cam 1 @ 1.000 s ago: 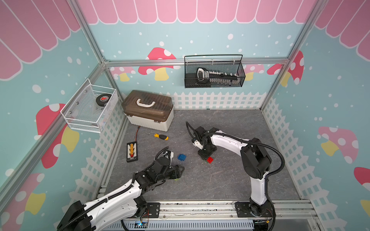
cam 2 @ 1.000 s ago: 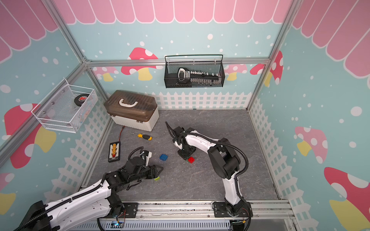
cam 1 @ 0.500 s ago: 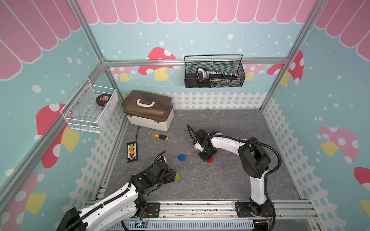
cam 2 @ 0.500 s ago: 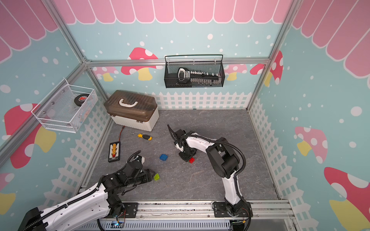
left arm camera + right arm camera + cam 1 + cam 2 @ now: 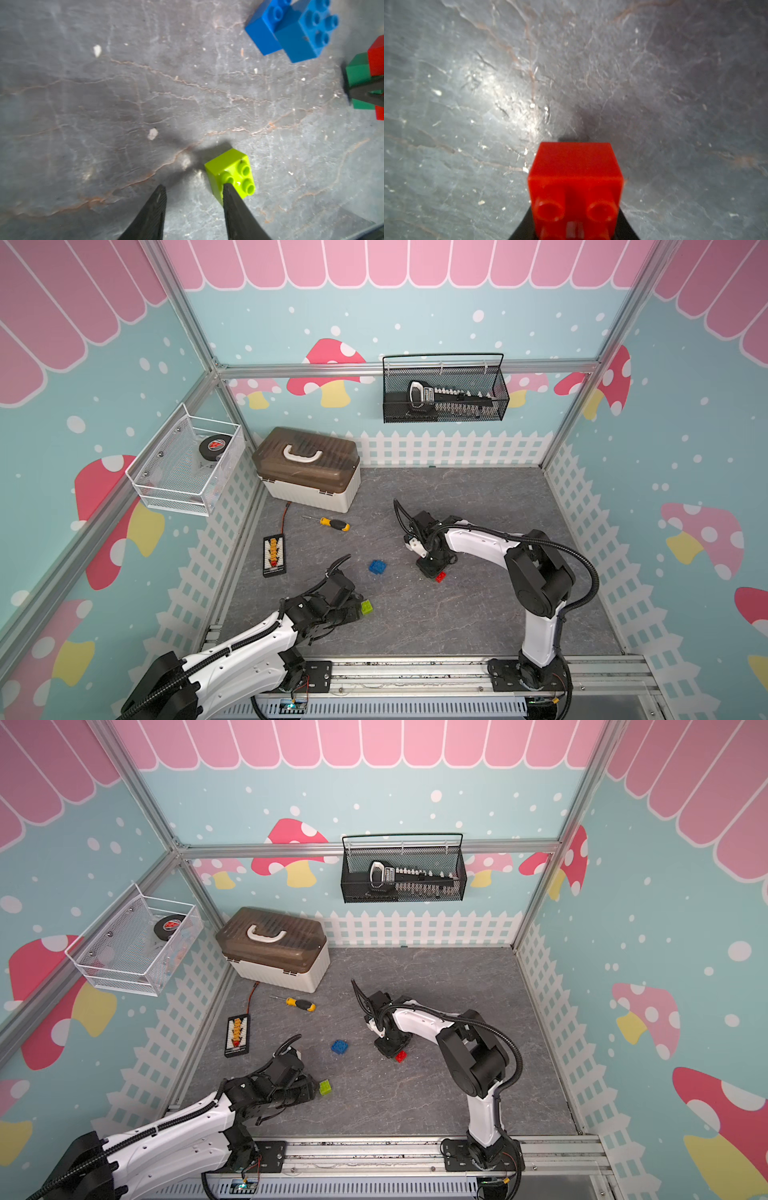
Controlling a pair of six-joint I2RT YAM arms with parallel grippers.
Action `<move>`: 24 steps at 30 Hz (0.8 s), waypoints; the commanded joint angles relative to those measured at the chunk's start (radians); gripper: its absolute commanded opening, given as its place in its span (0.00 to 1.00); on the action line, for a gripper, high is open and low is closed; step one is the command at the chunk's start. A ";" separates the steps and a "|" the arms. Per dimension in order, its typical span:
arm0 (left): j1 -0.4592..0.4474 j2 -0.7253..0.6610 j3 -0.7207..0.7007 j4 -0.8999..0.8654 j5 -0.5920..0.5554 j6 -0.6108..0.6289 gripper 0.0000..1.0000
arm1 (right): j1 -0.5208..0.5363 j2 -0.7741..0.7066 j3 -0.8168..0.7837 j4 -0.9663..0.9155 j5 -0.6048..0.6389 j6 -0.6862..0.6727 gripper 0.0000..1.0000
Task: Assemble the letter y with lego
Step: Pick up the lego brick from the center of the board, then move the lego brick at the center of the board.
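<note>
A lime-green lego brick [image 5: 366, 607] [image 5: 325, 1087] lies on the grey floor at the front left. My left gripper [image 5: 194, 189] is low over the floor and open. One of its fingertips [image 5: 228, 191] overlaps the lime brick [image 5: 230, 170], and bare floor fills the gap. Two joined blue bricks [image 5: 377, 566] [image 5: 295, 31] lie further back. My right gripper [image 5: 432, 570] [image 5: 575, 226] is shut on a red brick [image 5: 575, 176] [image 5: 440, 576]. That red brick sits on a dark-green brick [image 5: 358, 70] resting on the floor. The letter y does not show as a finished figure.
A yellow-handled screwdriver [image 5: 332, 524], a black connector strip [image 5: 274, 554] and a brown-lidded toolbox [image 5: 307, 466] stand at the back left. A black mesh basket [image 5: 444, 393] hangs on the back wall and a white wire basket [image 5: 183, 466] on the left wall.
My left arm has drawn back toward the front left and its jaws have narrowed, leaving the lime brick at their tips. My right gripper has closed on the red brick.
</note>
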 commanded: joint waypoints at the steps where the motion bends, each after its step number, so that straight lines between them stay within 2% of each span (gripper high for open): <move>1: -0.001 -0.031 -0.028 0.084 0.031 -0.050 0.47 | -0.003 -0.079 -0.033 0.025 -0.007 0.012 0.28; 6: -0.004 0.006 -0.052 0.160 0.055 -0.074 0.43 | -0.002 -0.120 -0.073 0.042 -0.007 0.018 0.28; 14: -0.043 0.156 -0.003 0.234 0.044 -0.082 0.28 | -0.003 -0.174 -0.116 0.073 -0.005 0.033 0.27; 24: -0.066 0.414 0.151 0.328 0.048 -0.037 0.25 | -0.003 -0.246 -0.199 0.109 0.020 0.069 0.27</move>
